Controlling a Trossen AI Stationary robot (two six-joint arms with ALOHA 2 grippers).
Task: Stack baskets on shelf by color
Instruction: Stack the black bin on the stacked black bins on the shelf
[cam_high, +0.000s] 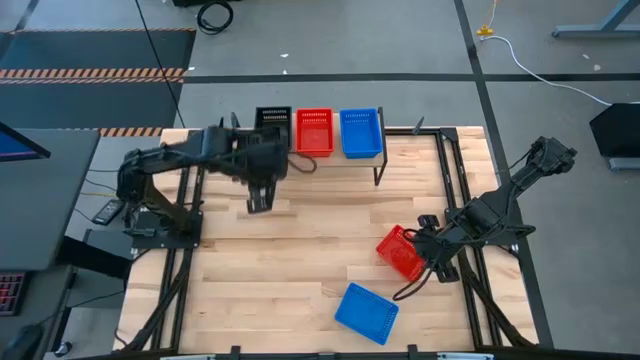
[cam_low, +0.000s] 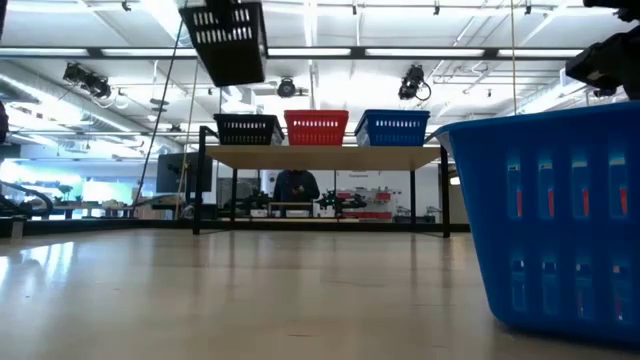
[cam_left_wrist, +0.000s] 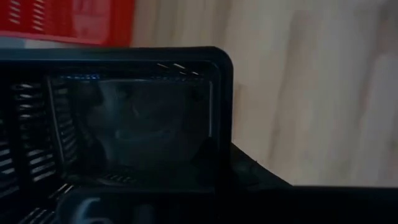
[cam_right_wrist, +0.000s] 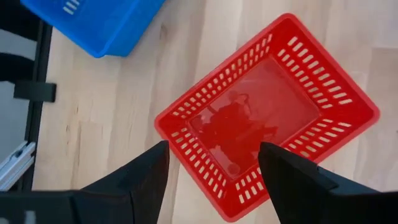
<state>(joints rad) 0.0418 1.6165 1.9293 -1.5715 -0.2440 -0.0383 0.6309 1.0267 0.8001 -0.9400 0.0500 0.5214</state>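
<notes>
The left gripper (cam_high: 258, 190) held a black basket (cam_low: 227, 38) up in the air, near the shelf (cam_low: 325, 157). Its fingers were closed on the basket's rim, though the high view hid the basket under the arm. Three piles already sat on the shelf in a row: black baskets (cam_high: 271, 119), red baskets (cam_high: 314, 131) and blue baskets (cam_high: 360, 132). How many were in each pile could not be told.

The right gripper (cam_right_wrist: 211, 165) hung just above a red basket on the table (cam_right_wrist: 267, 112). Its fingers were spread wide, one on each side of a corner, and held nothing. A blue basket (cam_high: 366, 312) lay close by on the table (cam_high: 300, 250).

Things could still go wrong. The black basket looked tilted in the low view. If it went down crooked, it might not slip into the black pile, and it could knock the red pile next to it. It could also slide out of the fingers, since they held only the rim. The right gripper was over a corner, not a straight side. If it closed there, the red basket might spin or pop away.
</notes>
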